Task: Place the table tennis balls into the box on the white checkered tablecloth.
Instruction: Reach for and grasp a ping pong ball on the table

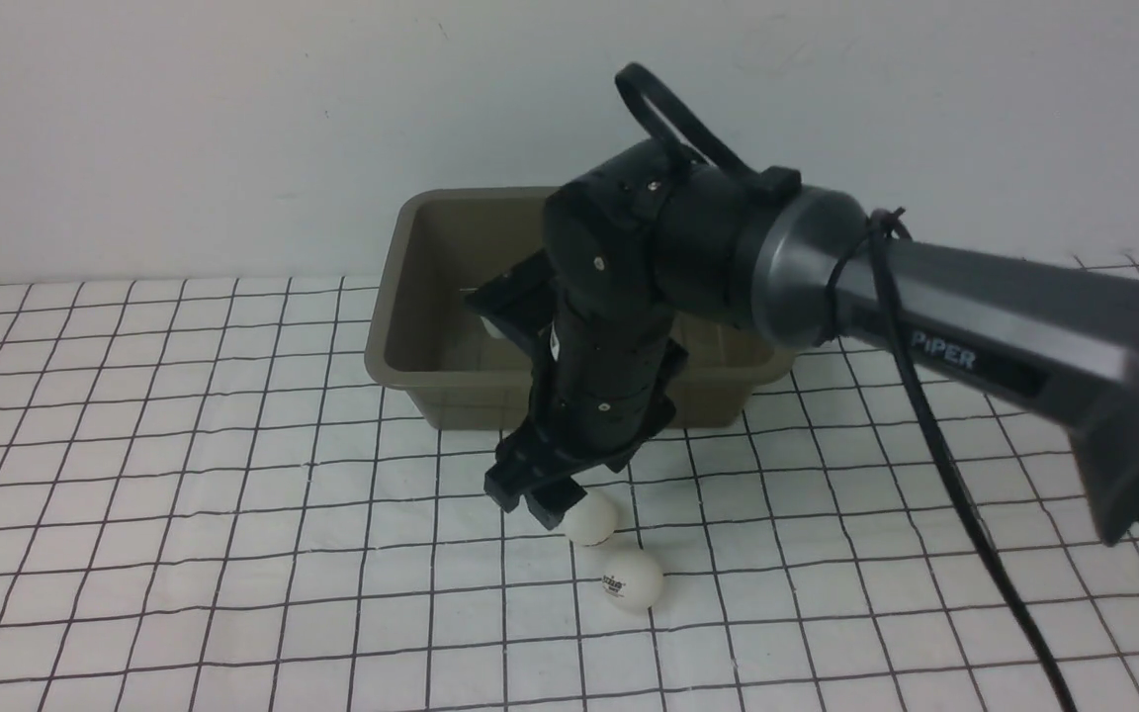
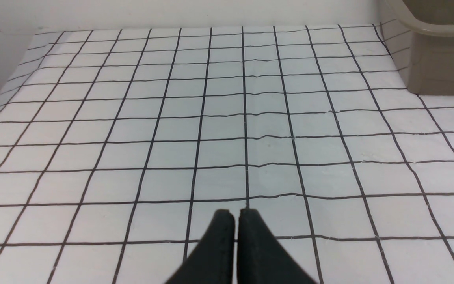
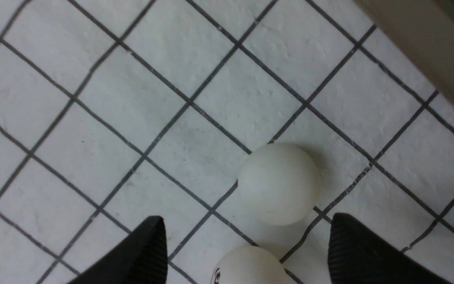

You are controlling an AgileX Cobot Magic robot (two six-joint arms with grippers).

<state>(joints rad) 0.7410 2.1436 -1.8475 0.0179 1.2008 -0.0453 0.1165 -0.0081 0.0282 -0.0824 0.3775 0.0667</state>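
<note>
While I look down the front camera, the right arm (image 1: 975, 326) reaches in from the right edge of the white checkered tablecloth (image 1: 184, 445) and bends down in front of the rectangular olive-brown plastic box (image 1: 411, 247). Its black wrist covers part of the box's near wall and much of the inside. A black cable (image 1: 925, 425) hangs along the arm and trails toward the near right corner of the cloth.

The box stands at the far edge of the cloth, close to the pale wall (image 1: 184, 129), about midway along that edge. A sliver of white shows inside it, but I cannot tell what it is.

Two small white table tennis balls lie on the cloth near its middle, on the near side of the box and well apart from its wall. The plain ball (image 1: 591, 517) is the farther one; the ball with a dark printed logo (image 1: 632, 578) sits just beside it, closer to me.

The right gripper (image 1: 528, 506) hangs low over them with its jaws spread wide, gripping nothing. From its wrist camera the logo ball (image 3: 248, 266) lies between the two fingers (image 3: 144, 252) and the plain ball (image 3: 278, 183) just beyond the tips; neither finger touches a ball there.

The left gripper (image 2: 235, 215) sits low over the left half of the cloth, jaws pressed nearly together with nothing between them. Ahead of it, open grid runs to the far edge and the left edge, with the box's corner (image 2: 428, 27) off to one side.
</note>
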